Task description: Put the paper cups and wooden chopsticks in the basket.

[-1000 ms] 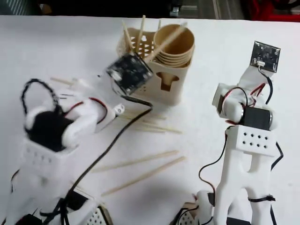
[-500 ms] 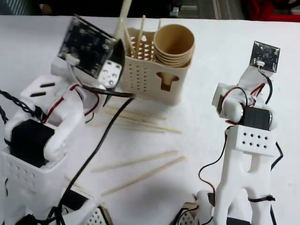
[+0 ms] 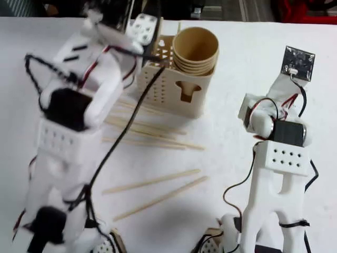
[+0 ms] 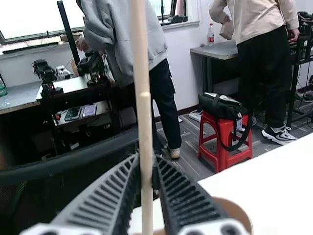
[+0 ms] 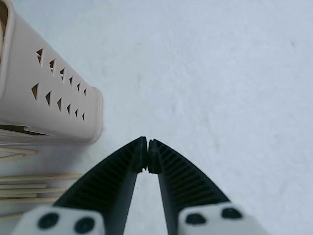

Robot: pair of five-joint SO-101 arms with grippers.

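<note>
Left gripper (image 4: 145, 172) pinches one chopstick (image 4: 138, 73), held upright between its ribbed jaws above the basket (image 3: 174, 89), which holds the stacked cups (image 3: 196, 50) and a few sticks poking up beside them. Loose chopsticks (image 3: 152, 182) lie on the table (image 3: 253, 47) on the arms' side of the basket. Right gripper (image 5: 147, 155) hangs just beside the basket, tips pressed together on nothing.

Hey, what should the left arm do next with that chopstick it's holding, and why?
Probably lower it into the basket and then let go. The left gripper is shut on an upright chopstick, high above the basket beside the paper cups, so a drop from there might miss.
</note>
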